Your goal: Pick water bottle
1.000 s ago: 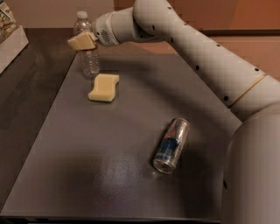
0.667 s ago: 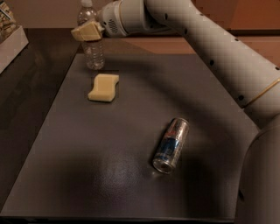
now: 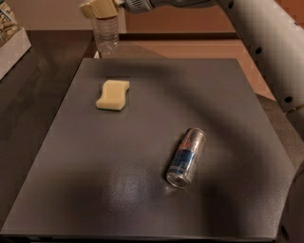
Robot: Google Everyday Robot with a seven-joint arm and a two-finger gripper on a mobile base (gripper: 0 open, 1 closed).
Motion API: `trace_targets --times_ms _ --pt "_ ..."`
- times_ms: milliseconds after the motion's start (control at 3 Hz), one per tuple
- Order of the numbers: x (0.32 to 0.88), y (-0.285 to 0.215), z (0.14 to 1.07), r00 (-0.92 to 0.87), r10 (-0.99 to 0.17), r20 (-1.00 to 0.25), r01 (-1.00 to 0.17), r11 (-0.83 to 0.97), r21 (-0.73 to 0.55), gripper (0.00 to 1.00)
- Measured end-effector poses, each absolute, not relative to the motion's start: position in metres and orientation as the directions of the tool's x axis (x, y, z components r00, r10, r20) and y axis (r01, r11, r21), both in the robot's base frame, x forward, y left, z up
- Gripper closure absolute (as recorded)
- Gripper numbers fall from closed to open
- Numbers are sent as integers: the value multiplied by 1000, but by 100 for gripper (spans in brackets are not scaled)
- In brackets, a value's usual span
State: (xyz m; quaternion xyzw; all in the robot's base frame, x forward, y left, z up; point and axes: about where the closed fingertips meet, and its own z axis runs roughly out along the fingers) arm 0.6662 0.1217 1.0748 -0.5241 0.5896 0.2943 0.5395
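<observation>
The water bottle [image 3: 106, 35] is small, clear and ribbed. It hangs upright by the far left corner of the bench [image 3: 142, 199]; its base is off the bench. The tan hand [image 3: 99, 8] grips it below the cap, which is out of view.

Dim, warm light, soft sheen on gray tabletop [image 3: 118, 190]. Broad shadow below gripper [image 3: 99, 8] at top edge, below water bottle [image 3: 107, 37].
</observation>
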Motion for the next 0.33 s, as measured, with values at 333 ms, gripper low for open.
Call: trace_targets --times_ms 333 --pt "666 122 1075 131 -301 -945 -936 277 -218 100"
